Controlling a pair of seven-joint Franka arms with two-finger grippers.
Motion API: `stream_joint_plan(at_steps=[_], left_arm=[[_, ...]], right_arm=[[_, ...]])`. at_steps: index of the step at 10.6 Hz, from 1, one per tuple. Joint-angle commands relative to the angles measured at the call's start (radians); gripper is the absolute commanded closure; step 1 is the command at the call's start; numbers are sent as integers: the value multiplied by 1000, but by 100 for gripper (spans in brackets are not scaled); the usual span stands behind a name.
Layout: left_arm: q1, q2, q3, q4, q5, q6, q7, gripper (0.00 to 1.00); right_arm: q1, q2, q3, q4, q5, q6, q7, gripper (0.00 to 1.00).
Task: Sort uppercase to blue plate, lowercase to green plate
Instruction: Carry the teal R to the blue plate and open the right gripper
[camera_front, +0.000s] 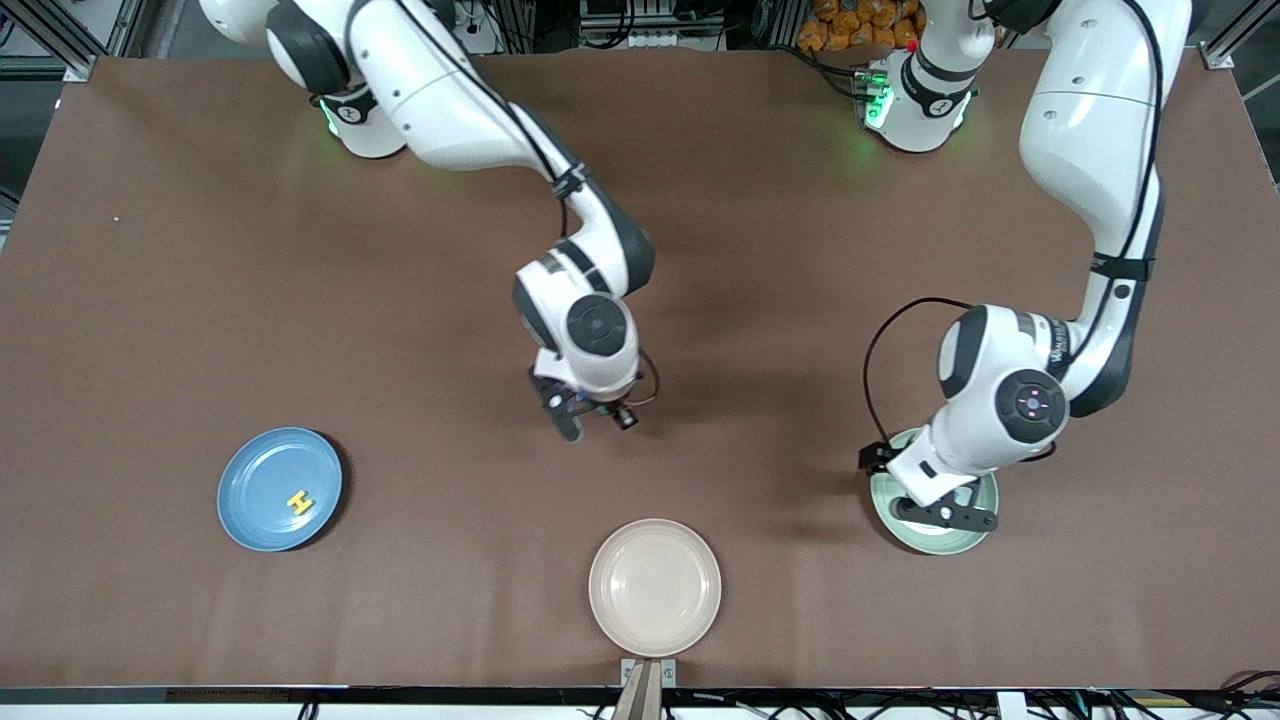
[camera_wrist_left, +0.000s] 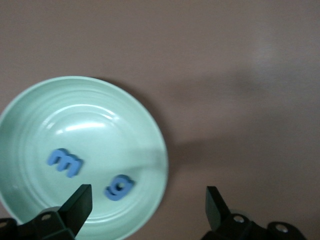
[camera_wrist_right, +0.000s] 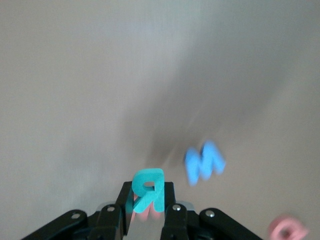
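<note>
Your right gripper (camera_wrist_right: 148, 212) is pinched shut on the teal R (camera_wrist_right: 146, 190), which stands upright between the fingers, over the bare brown table (camera_front: 700, 250) near its middle. In the right wrist view the blue M (camera_wrist_right: 205, 161) and a pink-red letter, probably the Q (camera_wrist_right: 286, 231), lie on the table under and beside the hand, blurred. With the front view read as a clock face and the right gripper at its centre, the blue plate (camera_front: 262, 468) sits at about eight o'clock, the yellow H (camera_front: 298, 502) already lying on it; the beige plate (camera_front: 655, 587) is at about five o'clock, and you should pass it by. Judging by the grip, the step now is the carry: lift enough to clear the M, swing toward eight o'clock, lower over a bare part of the blue plate away from the H, and part the fingers only once the R is low, since light foam may bounce or cling to a pad. Your left gripper (camera_wrist_left: 147, 202) is moving with its jaws spread wide over the rim of the green plate (camera_wrist_left: 145, 120), where the blue m (camera_wrist_left: 65, 162) and blue g (camera_wrist_left: 119, 186) already rest.
</note>
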Motion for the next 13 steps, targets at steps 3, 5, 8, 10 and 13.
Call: stream_joint_plan(at_steps=[3, 5, 8, 10, 13], left_arm=[[-139, -16, -16, 6, -19, 0, -312, 0], [-265, -29, -5, 9, -20, 0, -582, 0], [-363, 9, -4, 53, -46, 0, -888, 0], [-426, 51, -2, 89, -124, 1, -927, 0], [-565, 137, 85, 175, -225, 0, -961, 0]], right_arm=[[-147, -78, -31, -17, -15, -180, -395, 100], [-240, -111, -33, -20, -15, -246, -588, 100], [-348, -148, -54, -31, -30, -303, -853, 100], [-353, -148, -123, -46, -32, -306, -998, 100], [-414, -141, -180, -48, -33, -298, -1249, 100]])
